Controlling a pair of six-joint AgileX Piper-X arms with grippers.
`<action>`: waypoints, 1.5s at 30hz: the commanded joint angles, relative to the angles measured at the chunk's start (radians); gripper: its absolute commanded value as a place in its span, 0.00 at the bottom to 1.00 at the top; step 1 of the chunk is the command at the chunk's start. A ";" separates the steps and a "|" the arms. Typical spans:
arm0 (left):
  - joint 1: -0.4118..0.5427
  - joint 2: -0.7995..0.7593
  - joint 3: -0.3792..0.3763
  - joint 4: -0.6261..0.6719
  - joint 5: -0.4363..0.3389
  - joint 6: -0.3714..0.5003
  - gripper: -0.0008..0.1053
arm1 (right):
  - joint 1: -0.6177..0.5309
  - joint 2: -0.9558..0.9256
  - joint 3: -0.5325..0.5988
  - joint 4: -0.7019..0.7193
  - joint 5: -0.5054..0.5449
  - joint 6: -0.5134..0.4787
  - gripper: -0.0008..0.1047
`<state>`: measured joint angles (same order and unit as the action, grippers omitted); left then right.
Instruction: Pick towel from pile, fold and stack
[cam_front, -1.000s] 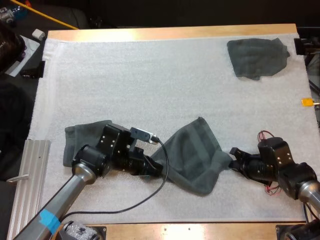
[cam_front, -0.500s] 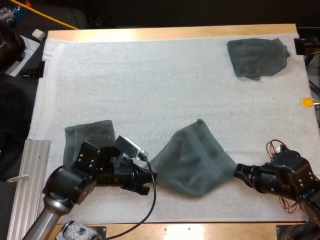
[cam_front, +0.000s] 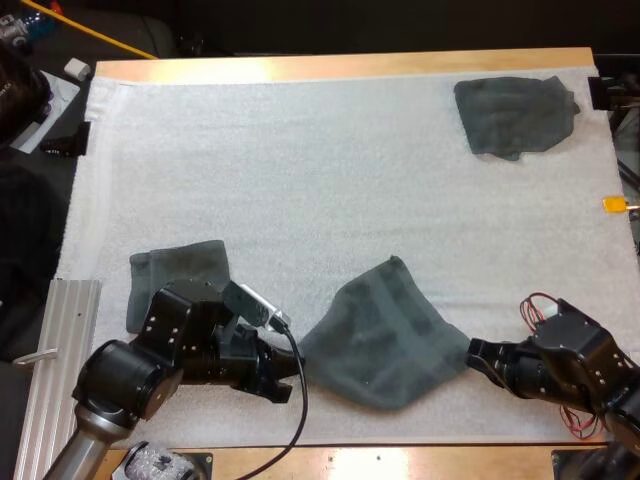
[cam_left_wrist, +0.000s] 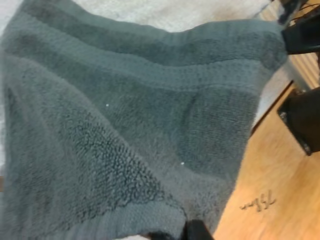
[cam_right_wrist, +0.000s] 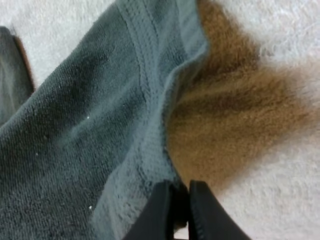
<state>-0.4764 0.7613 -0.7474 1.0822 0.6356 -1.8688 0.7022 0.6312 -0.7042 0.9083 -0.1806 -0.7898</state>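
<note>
A dark grey-green towel (cam_front: 380, 335) lies spread near the mat's front edge, stretched between my two grippers. My left gripper (cam_front: 293, 366) is shut on its left corner; in the left wrist view the towel (cam_left_wrist: 130, 130) runs away from my fingertips (cam_left_wrist: 196, 231) toward the other arm's gripper (cam_left_wrist: 300, 37) at its far corner. My right gripper (cam_front: 474, 355) is shut on the right corner, its fingers (cam_right_wrist: 162, 210) pinching the towel's hem (cam_right_wrist: 160, 125). A folded towel (cam_front: 178, 272) rests behind my left arm. A crumpled towel (cam_front: 515, 115) lies at the far right.
An aluminium rail (cam_front: 55, 350) stands off the mat's left edge. The table's wooden front edge (cam_front: 400, 460) runs close under both grippers. Assorted items (cam_front: 40, 100) sit beyond the far left corner.
Both grippers have drawn back toward the table's front edge, dragging the towel with them. The towel now lies lower and flatter on the mat.
</note>
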 joint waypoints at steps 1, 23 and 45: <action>-0.006 -0.003 -0.004 0.008 -0.040 0.019 0.01 | -0.005 -0.005 -0.009 0.020 -0.003 -0.010 0.01; -0.014 0.159 0.000 -0.184 -0.114 0.032 0.01 | -0.003 0.181 0.003 -0.093 0.172 0.055 0.01; -0.018 0.223 -0.004 -0.293 -0.114 -0.037 0.01 | -0.008 0.322 -0.009 -0.136 0.192 0.039 0.01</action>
<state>-0.4890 1.0514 -0.7434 0.7377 0.5059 -1.9089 0.7005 0.9795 -0.6953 0.7510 0.0381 -0.7120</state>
